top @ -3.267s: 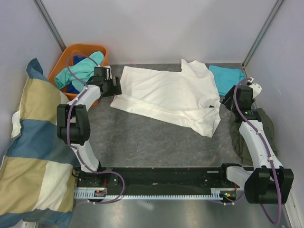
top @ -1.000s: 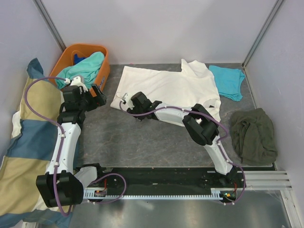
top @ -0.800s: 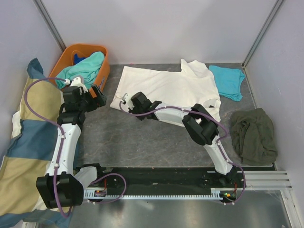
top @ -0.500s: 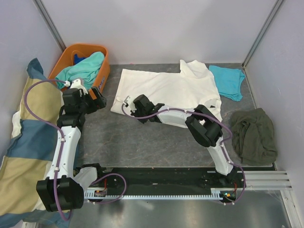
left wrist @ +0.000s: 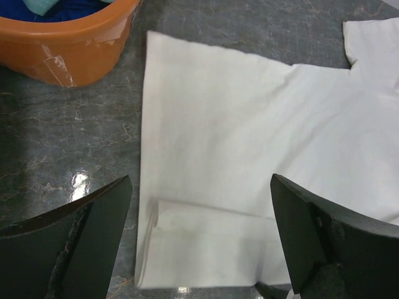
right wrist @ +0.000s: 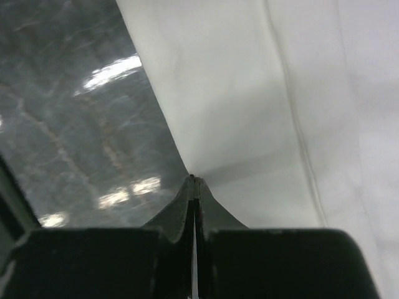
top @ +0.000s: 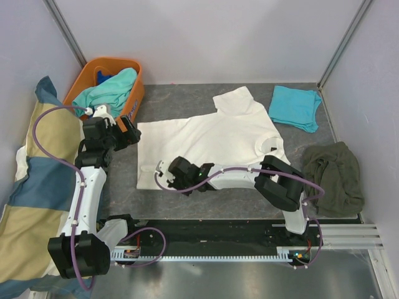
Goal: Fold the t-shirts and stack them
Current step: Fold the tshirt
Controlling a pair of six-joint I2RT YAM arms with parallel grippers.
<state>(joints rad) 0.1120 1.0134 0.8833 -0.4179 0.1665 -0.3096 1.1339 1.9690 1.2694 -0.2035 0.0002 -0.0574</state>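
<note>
Grey tabletop (top: 124, 200) meets cream t-shirt (top: 218, 134) at its near hem, pinched by right gripper (right wrist: 193, 182); left gripper (left wrist: 201, 180) hangs spread.

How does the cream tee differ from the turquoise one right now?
The cream tee lies spread across mid-table; the turquoise tee sits compact in the far right corner. The right tool pinches the cream tee's near edge; nothing touches the turquoise tee. Both lie on the table.

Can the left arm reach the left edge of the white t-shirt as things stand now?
Probably yes. The left tool hangs open just beside the white t-shirt, nothing between them. The orange basket stands behind it; the right tool, shut on the near hem, is clear of that edge.
</note>
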